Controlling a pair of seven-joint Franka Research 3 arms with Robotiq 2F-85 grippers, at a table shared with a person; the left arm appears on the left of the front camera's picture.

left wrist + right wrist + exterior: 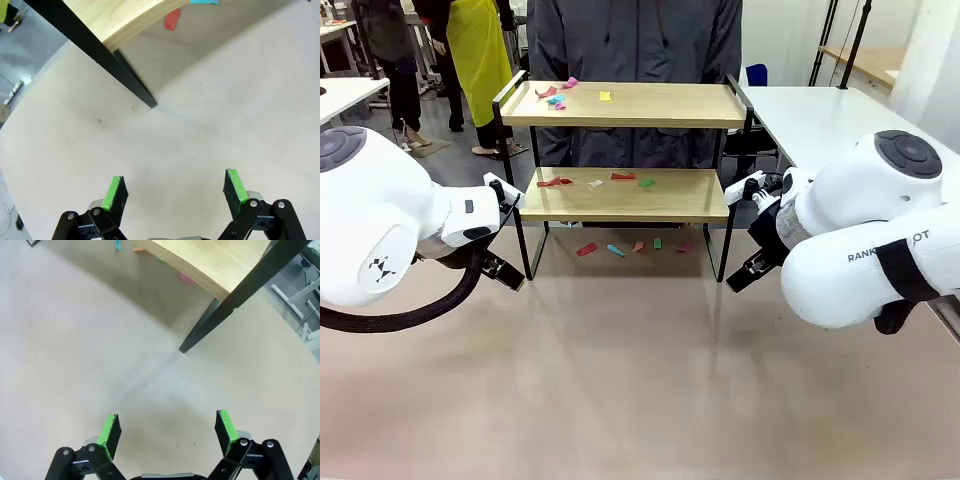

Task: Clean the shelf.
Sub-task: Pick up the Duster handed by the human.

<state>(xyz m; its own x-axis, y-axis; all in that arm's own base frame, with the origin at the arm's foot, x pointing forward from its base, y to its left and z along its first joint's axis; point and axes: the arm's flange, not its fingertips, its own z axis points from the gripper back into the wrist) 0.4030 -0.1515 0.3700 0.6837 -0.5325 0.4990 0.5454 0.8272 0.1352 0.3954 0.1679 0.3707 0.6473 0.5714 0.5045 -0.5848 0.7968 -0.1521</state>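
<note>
1. The table [640, 380]: carries the shelf [650, 105] at its far middle.
2. The shelf: both boards strewn with coloured scraps [556, 182], hence uncleaned.
3. The left gripper [175, 187] and right gripper [167, 427]: fingers wide, empty, flanking its front legs, likely poised to start.

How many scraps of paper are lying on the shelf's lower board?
4: red strip at left, white scrap beside it, red scrap and green scrap mid-board; more may be hidden.
</note>
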